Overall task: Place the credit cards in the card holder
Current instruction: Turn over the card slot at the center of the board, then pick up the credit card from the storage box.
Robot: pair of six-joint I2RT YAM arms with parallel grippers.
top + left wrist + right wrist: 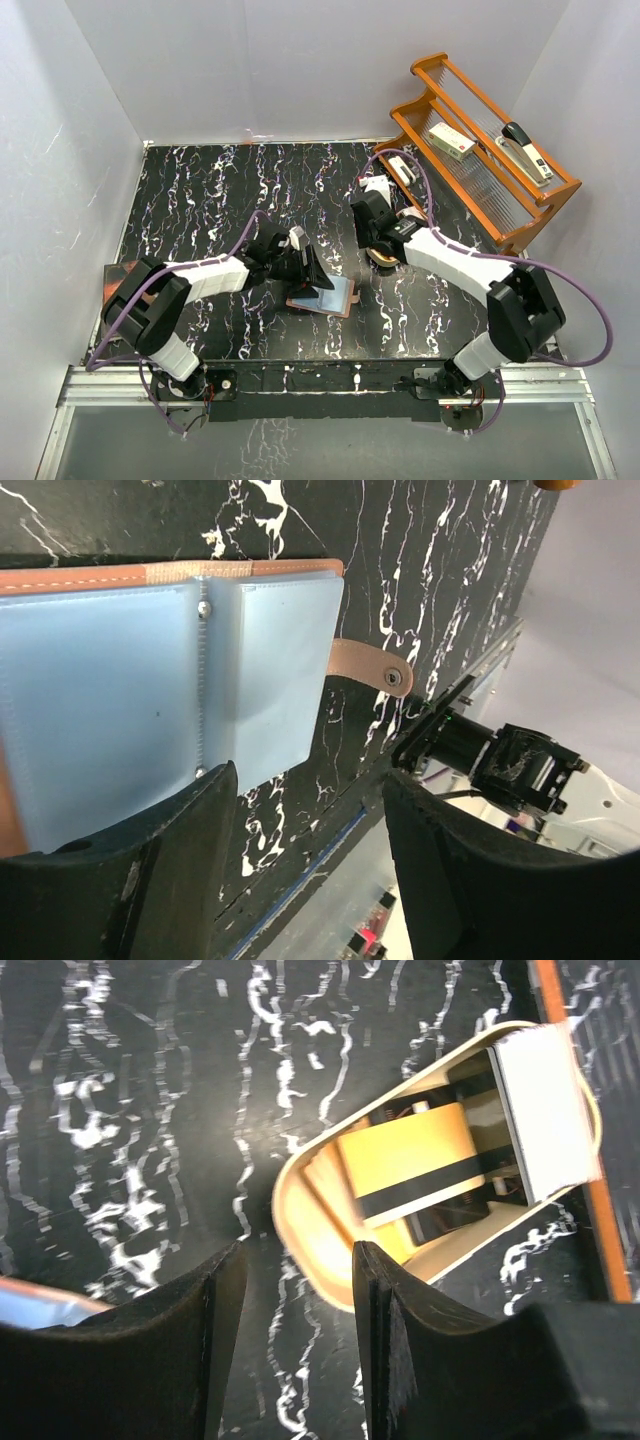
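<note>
Card holder open on table

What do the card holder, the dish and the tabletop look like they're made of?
Card holder: seemingly reddish-brown leather, given its stitched edge and snap tab; its pockets look like clear, slightly glossy soft plastic. Dish: tan and smooth, maybe wood, though no grain shows. Tabletop: black with white veins, marble-look, possibly a print.

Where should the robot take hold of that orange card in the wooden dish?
Probably from straight above, pinching the orange card across its two long edges near the black stripe. It lies slanted on clutter in the wooden dish, not flat, so those edges look exposed, while the dish's wall blocks any sideways approach.
</note>
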